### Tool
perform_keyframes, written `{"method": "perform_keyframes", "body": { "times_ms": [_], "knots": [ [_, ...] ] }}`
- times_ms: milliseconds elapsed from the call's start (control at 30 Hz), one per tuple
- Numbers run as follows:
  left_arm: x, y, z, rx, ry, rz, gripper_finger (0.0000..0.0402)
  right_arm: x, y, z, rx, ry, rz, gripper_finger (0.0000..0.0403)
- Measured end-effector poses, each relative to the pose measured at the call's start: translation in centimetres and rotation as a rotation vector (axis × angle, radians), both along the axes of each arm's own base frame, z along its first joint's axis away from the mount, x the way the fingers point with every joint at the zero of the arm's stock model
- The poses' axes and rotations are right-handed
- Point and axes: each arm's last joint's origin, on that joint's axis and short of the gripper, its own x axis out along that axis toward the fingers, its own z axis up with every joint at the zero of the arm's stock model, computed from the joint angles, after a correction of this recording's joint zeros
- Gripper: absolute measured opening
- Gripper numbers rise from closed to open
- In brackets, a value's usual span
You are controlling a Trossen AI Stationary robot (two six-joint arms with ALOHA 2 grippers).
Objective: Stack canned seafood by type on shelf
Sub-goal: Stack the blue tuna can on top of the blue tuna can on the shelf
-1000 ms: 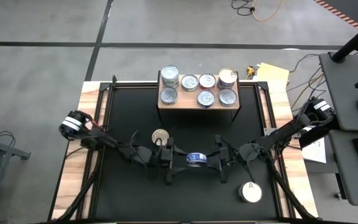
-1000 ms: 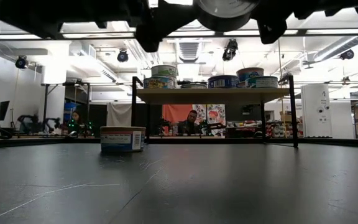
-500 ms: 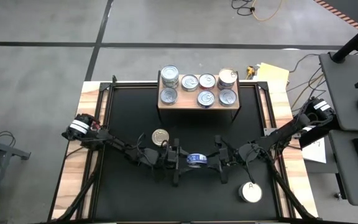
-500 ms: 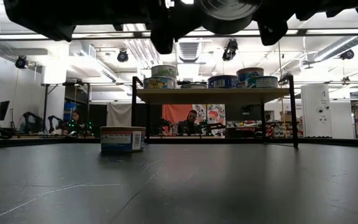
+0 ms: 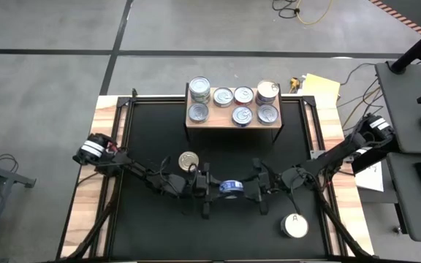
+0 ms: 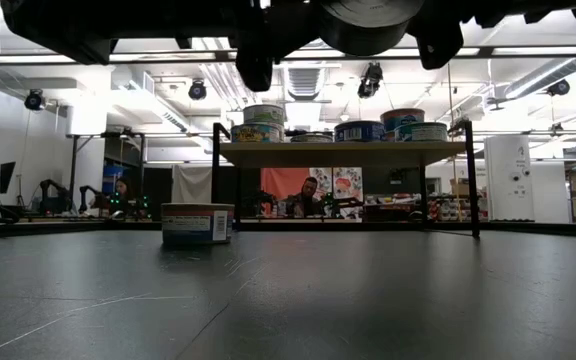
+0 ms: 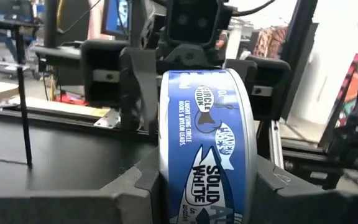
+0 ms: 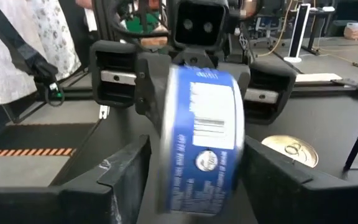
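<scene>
**Mid-air handover above the table.** Left gripper [image 7: 205, 194]: its jaws have narrowed since a second ago and now sit against both flat faces of the blue-labelled can [image 5: 230, 188], which stands on edge between them. Right gripper [image 8: 197, 186], facing it: its jaws have widened, with a gap visible beside the can, so the can appears to have passed to the left arm for shelving. Outward from the jaws, a gold-topped can [image 5: 188, 159] lies near the left gripper and a white-topped can [image 5: 294, 226] near the right; the shelf [image 5: 291, 109] stands well beyond both. The low view cuts off the fingertips, and the right wrist view blurs the label.
</scene>
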Motion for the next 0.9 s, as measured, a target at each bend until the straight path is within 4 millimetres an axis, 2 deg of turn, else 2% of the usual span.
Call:
{"method": "perform_keyframes", "body": {
  "times_ms": [133,300,567,667,767,900],
  "knots": [
    [-0.8,0.4,0.1,-0.097,-0.002,0.034,0.0116,-0.6,-0.3,0.8,0.009,-0.007,-0.012,0.0239],
    [-2.8,1.4,0.0,-0.291,-0.025,0.077,0.0116,-1.7,-1.0,2.2,0.022,-0.011,-0.080,0.0248],
    [-5.8,2.7,-0.6,-0.653,-0.028,0.063,0.0116,-2.1,-1.0,2.8,-0.071,-0.048,-0.068,0.0234],
    [-6.3,2.9,-0.9,-0.735,-0.029,0.048,0.0116,-1.7,-0.4,2.9,-0.163,-0.045,-0.048,0.0229],
    [-6.5,2.9,-0.8,-0.813,-0.037,-0.039,0.0116,-1.1,0.6,3.3,-0.305,-0.060,-0.012,0.0225],
    [-6.7,2.8,-0.1,-0.907,-0.084,-0.153,0.0116,0.0,2.2,3.8,-0.634,-0.085,0.043,0.0224]
  ]
}}
